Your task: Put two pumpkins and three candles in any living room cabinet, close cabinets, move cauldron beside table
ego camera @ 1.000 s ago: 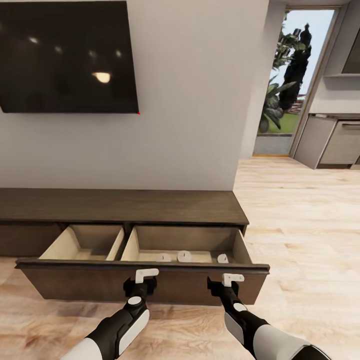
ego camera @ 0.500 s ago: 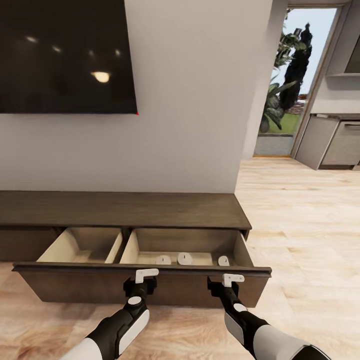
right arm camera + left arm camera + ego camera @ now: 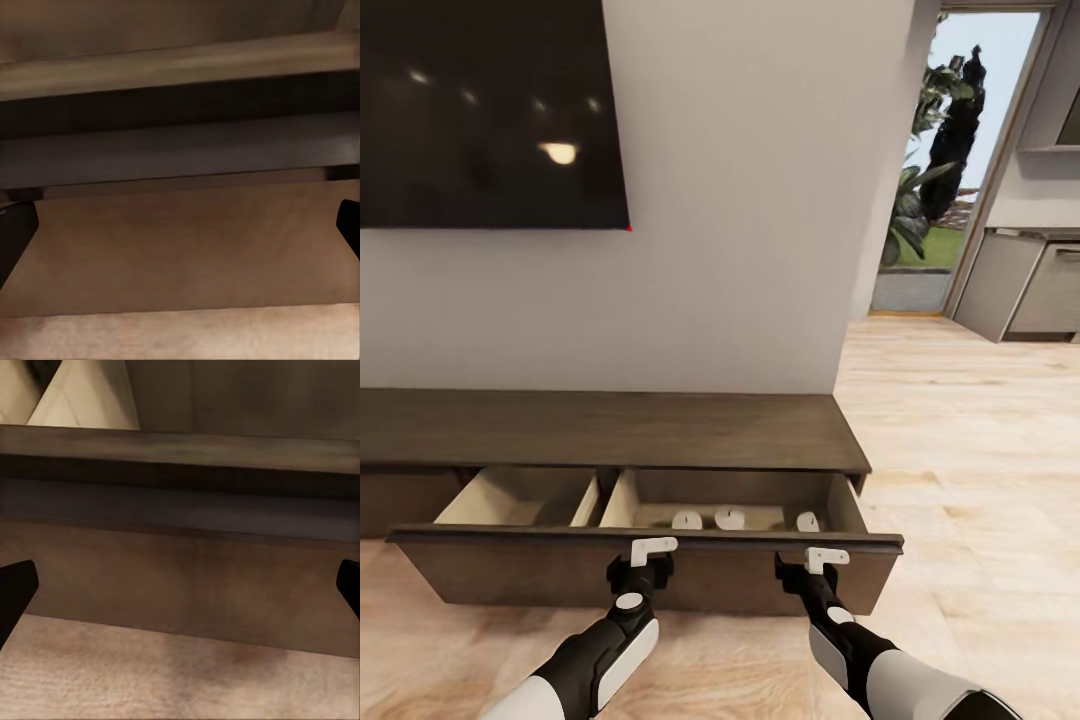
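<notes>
Both claws sit low against the dark front panel of the pulled-out drawer [image 3: 650, 580]. The left gripper [image 3: 643, 560] is spread wide, its black fingertips [image 3: 16, 591] far apart at the edges of its wrist view and holding nothing. The right gripper [image 3: 812, 567] is just as open and empty, facing the same panel. Whether either actually touches the wood I cannot tell. The drawer belongs to the long cabinet [image 3: 610, 430] under the wall screen [image 3: 490, 110]. Three candles [image 3: 730, 518] stand in its right compartment near the front wall. That drawer front looks stiff and heavy enough to slide under a flat, even push from both arms; the light candles may tip if it shuts hard.
</notes>
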Controlling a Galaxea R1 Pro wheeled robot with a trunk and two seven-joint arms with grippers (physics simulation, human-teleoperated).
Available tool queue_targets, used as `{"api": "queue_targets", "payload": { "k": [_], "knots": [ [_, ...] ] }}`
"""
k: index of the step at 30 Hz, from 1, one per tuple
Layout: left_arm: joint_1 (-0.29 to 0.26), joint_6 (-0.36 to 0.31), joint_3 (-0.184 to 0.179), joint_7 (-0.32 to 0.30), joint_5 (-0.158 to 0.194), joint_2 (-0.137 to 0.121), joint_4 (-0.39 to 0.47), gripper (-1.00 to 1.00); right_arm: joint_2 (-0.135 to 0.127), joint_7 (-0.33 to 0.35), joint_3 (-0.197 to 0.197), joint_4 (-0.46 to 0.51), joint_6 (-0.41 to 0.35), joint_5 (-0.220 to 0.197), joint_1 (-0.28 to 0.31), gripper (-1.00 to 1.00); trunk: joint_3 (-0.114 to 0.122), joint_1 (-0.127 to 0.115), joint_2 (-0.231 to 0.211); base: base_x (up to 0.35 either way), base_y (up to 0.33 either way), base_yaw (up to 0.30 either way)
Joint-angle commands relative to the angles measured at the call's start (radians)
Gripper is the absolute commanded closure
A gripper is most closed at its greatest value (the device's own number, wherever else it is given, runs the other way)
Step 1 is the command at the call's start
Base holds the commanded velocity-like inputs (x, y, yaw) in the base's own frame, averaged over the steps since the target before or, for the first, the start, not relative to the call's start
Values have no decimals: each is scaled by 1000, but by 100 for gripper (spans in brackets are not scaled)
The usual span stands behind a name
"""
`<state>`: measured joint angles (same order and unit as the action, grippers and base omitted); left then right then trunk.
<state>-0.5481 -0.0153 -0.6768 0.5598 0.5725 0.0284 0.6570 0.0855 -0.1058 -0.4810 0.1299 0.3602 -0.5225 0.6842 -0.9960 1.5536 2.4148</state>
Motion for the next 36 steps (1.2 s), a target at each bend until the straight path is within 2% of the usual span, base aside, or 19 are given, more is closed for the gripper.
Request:
{"api": "queue_targets", "payload": {
  "k": [1,36],
  "knots": [
    [-1,-2,-6,8,6,-1,1,-100,0,-5,-7,2,2,6,1,-100,-1,0,0,162,0,0],
    [-1,-2,-6,8,5,-1,1,-100,0,-5,-7,2,2,6,1,-100,-1,0,0,154,0,0]
  ]
}}
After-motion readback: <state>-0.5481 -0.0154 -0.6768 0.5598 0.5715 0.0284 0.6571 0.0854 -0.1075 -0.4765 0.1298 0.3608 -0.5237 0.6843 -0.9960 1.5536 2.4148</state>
